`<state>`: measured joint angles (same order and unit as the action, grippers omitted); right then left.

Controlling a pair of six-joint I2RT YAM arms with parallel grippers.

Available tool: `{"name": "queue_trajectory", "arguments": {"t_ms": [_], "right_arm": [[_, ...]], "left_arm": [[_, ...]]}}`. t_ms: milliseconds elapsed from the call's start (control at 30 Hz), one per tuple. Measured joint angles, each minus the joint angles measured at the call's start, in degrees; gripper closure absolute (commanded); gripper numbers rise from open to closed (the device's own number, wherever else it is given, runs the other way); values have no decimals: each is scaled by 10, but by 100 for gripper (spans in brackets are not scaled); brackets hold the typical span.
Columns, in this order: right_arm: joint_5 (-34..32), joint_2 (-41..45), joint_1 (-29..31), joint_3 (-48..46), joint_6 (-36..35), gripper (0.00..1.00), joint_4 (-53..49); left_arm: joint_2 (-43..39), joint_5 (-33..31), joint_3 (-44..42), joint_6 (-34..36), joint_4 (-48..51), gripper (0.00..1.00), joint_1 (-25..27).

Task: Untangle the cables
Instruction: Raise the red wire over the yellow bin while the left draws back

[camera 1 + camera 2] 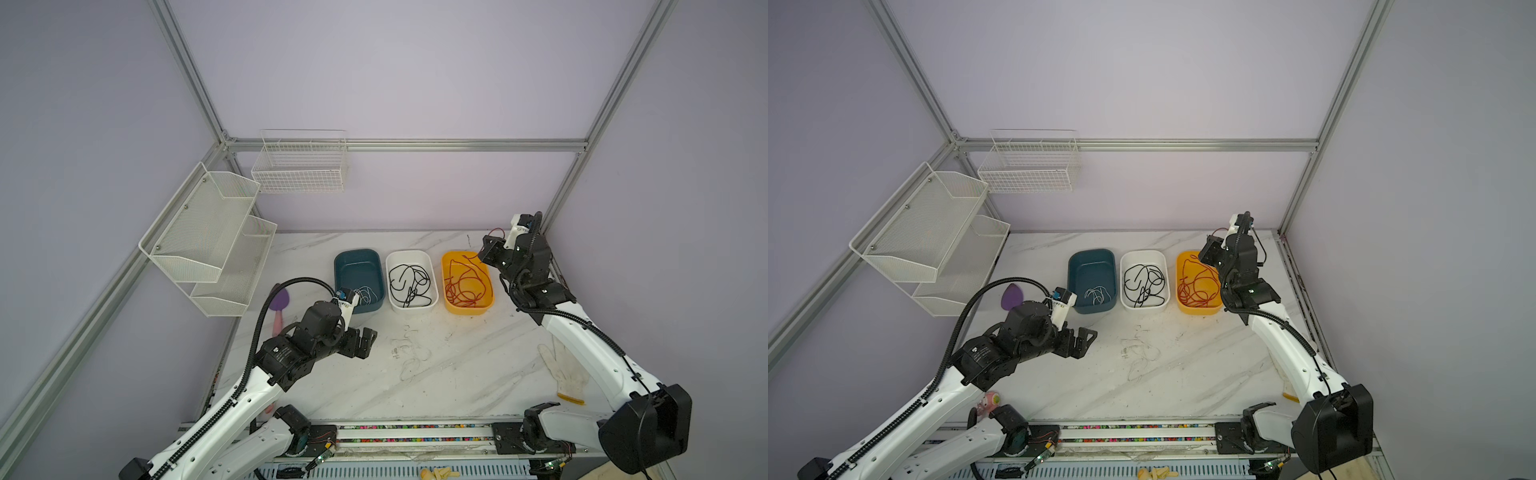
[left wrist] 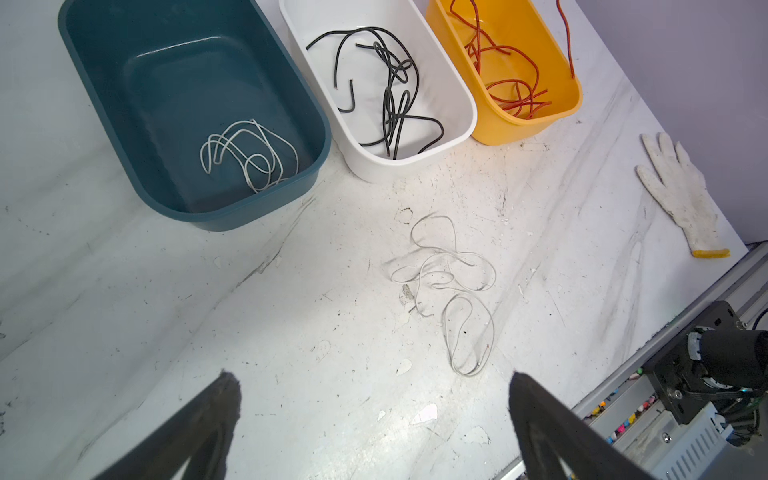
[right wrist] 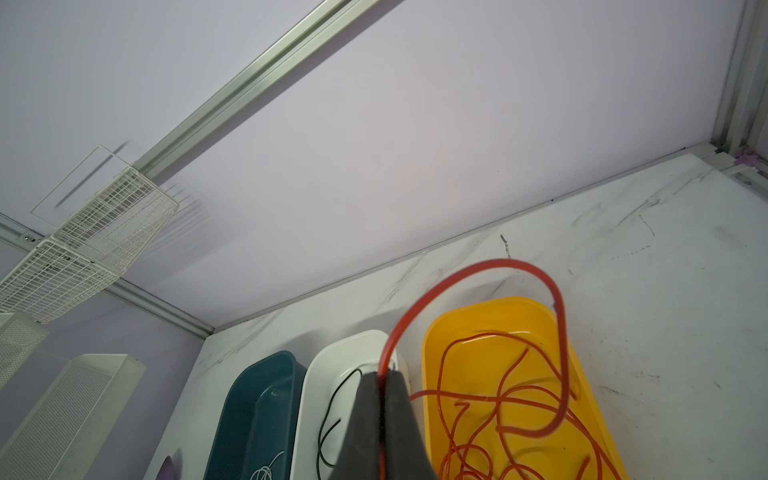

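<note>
From above, the desk (image 1: 478, 386) is barred from eleven to one o'clock by the blue bin (image 1: 357, 270), white bin (image 1: 411, 252) and yellow bin (image 1: 465, 311), which stand side by side, almost touching. The right claw (image 3: 381, 374), pinched on a red cable (image 3: 498, 262), hangs over the yellow bin's far corner. Mesh shelves (image 1: 208, 241) overhang ten o'clock, near a purple spatula (image 1: 279, 301). A glove (image 1: 565, 374) lies at four. The centre is open but for a flat white cable (image 2: 451, 274).
</note>
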<state>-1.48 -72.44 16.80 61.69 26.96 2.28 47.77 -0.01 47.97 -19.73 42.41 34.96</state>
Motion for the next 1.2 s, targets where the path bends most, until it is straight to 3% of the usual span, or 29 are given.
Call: {"name": "queue_trajectory", "arguments": {"t_ms": [400, 1200], "right_arm": [[13, -72, -34, -15, 19, 100, 47], [51, -191, -38, -95, 73, 100, 130]], "left_arm": [[0, -15, -1, 0, 0, 0, 0], [0, -17, -1, 0, 0, 0, 0]]}}
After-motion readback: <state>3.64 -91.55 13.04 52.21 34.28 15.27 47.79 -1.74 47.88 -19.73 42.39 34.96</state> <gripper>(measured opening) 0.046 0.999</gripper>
